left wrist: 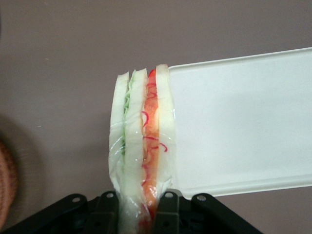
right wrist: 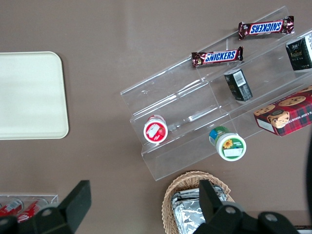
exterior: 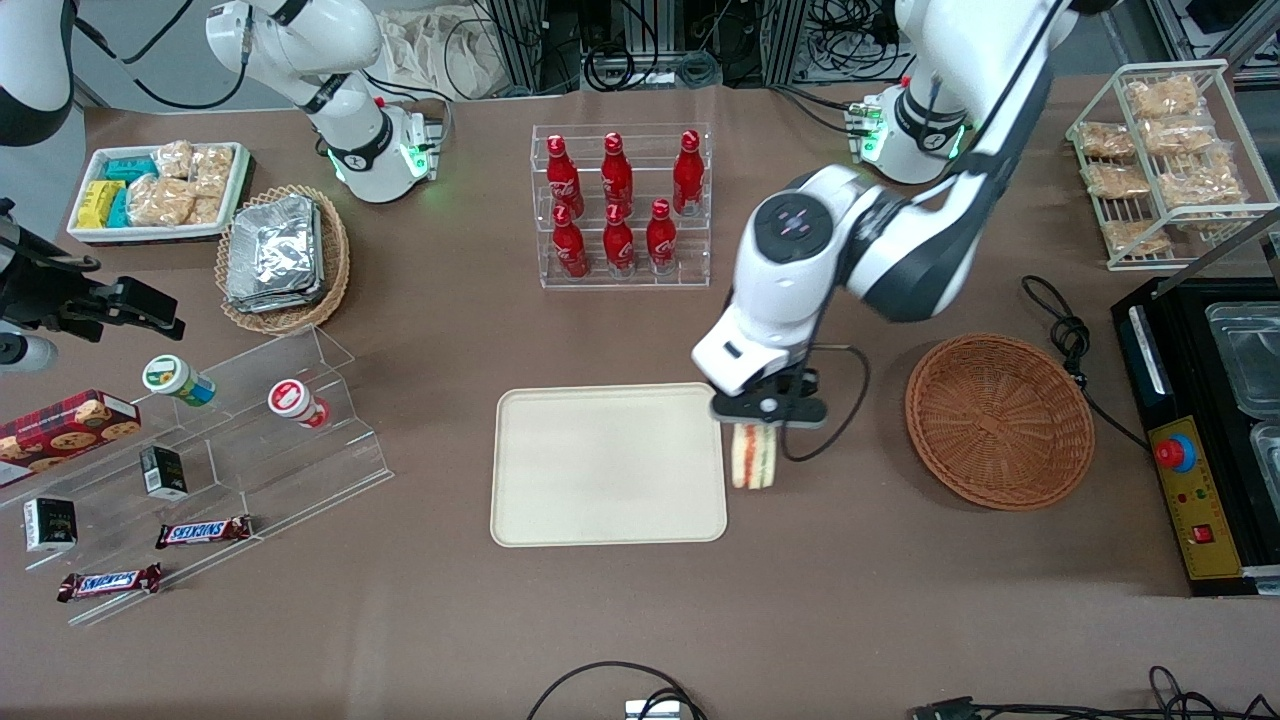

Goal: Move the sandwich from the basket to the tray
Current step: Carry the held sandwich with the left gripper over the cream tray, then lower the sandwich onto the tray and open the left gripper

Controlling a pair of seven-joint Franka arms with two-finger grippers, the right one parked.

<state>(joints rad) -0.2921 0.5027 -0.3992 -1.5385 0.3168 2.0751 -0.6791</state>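
Pale sandwich (exterior: 753, 458) on edge, hanging from gripper (exterior: 766, 418)

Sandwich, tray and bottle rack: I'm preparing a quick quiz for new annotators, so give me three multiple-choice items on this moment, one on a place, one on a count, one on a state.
1. Where is the sandwich?
A. in the basket
B. held in the air at the tray edge
C. flat at the tray's middle

2. How many red bottles stand in the clear rack?
A. four
B. six
C. nine

3. What is the gripper doing?
A. shut on the sandwich
B. open above the basket
C. gripping a bottle

Key: 1 B, the wedge hangs at the tray rim; 2 B, two rows of three; 3 A, the wrist view shows the fingers pressing the bread.
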